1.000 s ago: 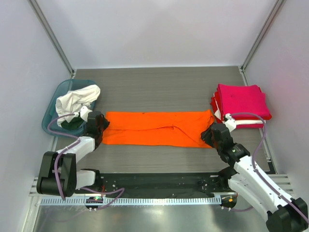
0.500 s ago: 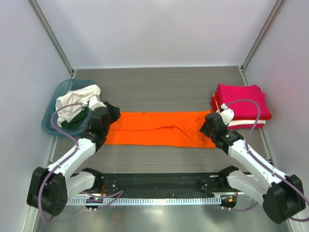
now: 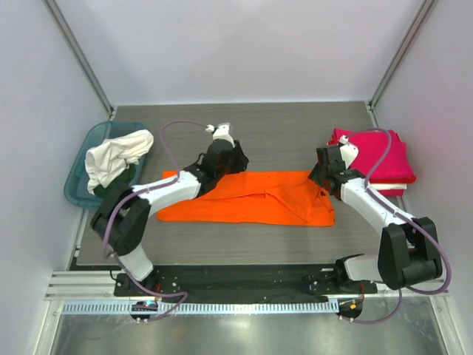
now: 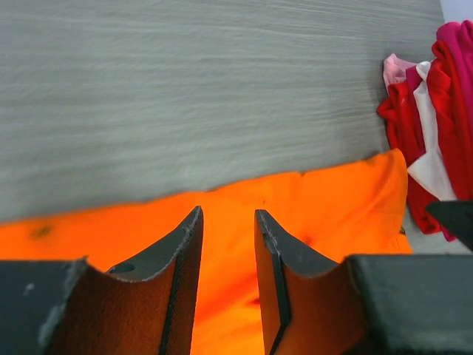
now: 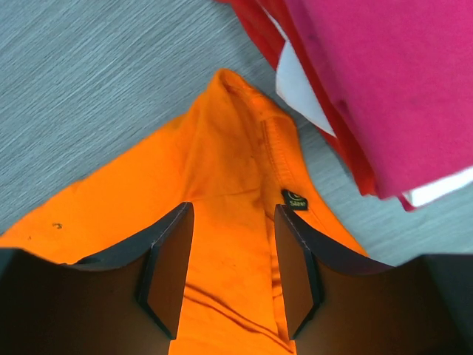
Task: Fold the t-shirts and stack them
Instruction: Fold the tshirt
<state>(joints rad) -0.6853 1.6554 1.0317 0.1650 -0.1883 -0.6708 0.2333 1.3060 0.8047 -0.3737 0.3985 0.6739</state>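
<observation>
Lying across the middle of the worktop [image 3: 281,133], the orange t-shirt [image 3: 251,200] is a long band running left to right, with its collar end rumpled at the right. The collar's small dark label [image 5: 296,200] faces up.

Just beyond that end, at the worktop's right edge, sits a stack of folded t-shirts [image 3: 377,159]. It is magenta-red on top, with red and white layers showing at its side. The orange cloth reaches close to the stack, but I cannot tell whether they touch.

The left jaws hang over the shirt's far edge near its middle, standing apart with nothing between them. The right jaws hang over the collar end, also apart and gripping nothing.

At the far left stands a teal tub [image 3: 76,166]. A crumpled white t-shirt [image 3: 114,154] is heaped in it and spills over the rim, and a dark green cloth [image 3: 106,192] shows beneath it.
</observation>
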